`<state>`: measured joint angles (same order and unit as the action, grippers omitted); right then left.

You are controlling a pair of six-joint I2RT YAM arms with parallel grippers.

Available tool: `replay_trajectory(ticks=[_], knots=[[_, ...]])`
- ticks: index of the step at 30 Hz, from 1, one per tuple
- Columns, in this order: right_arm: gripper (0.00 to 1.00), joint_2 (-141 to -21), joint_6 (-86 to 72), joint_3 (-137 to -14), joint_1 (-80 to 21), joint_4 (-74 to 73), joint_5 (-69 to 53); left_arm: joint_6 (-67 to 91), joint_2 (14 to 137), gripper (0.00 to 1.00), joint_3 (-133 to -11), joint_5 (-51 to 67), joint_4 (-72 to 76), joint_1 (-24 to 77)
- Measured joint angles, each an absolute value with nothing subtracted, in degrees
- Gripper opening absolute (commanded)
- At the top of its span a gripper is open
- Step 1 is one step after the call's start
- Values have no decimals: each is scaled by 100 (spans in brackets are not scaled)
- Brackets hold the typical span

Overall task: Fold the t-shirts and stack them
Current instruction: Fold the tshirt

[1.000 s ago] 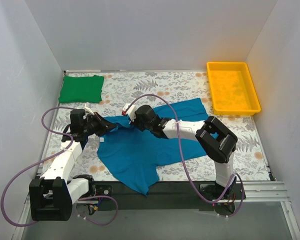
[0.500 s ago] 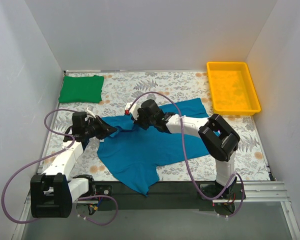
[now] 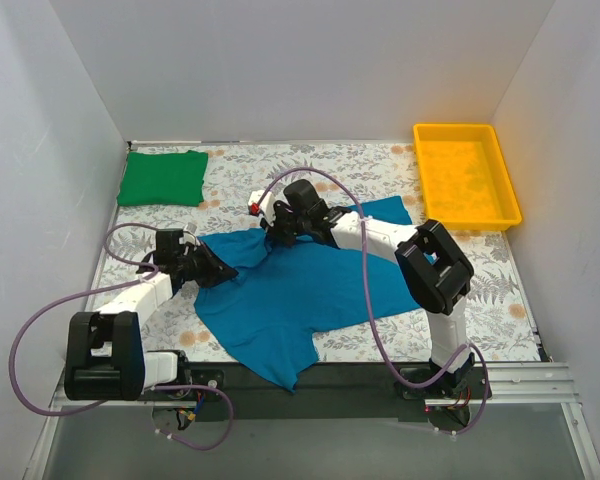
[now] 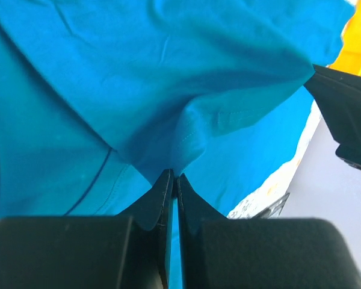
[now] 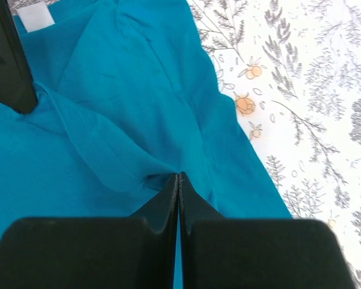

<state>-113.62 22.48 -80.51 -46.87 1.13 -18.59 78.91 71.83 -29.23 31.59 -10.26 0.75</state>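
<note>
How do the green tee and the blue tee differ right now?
The green t-shirt is folded into a neat rectangle in the far left corner; the teal-blue t-shirt lies spread and rumpled in the middle. Both the left gripper and right gripper are shut on the teal-blue t-shirt; nothing touches the green t-shirt. The teal-blue one drapes over the near edge of the table; the green one does not. Both are plain cloth.

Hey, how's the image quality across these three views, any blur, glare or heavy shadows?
Top external: even, soft light, sharp, no glare. Left wrist: the left fingers blur near the lens, and a fold shades the teal t-shirt. Right wrist: shirt and tablecloth sharp, right fingers soft.
</note>
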Motion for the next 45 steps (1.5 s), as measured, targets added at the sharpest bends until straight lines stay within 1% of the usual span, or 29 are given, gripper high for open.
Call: replay_trajectory(ticks=[10, 19, 31, 38, 40, 42, 45], knots=[[1, -11493, 2366, -8141, -4558, -410, -2438, 7819, 7476, 0, -2928, 3225, -1026, 311], [1, -11581, 2469, -8326, -4495, -683, -2661, 7776, 7839, 0, -3044, 3262, -1031, 495], [1, -11966, 2569, -8600, -4462, -1063, -2764, 7666, 7725, 0, -3181, 3395, -1184, 607], [1, -12184, 2456, -9054, -4460, -1221, -2766, 7625, 7728, 0, -3210, 3328, -1354, 624], [23, -12287, 2239, -9218, -4460, -1232, -2657, 7629, 7730, 0, -3218, 3260, -1369, 624], [40, -12398, 1970, -9391, -4460, -1247, -2432, 7634, 7732, 0, -3245, 3186, -1376, 624], [47, -12436, 1669, -9504, -4458, -1258, -2130, 7649, 7736, 0, -3288, 3074, -1372, 624]])
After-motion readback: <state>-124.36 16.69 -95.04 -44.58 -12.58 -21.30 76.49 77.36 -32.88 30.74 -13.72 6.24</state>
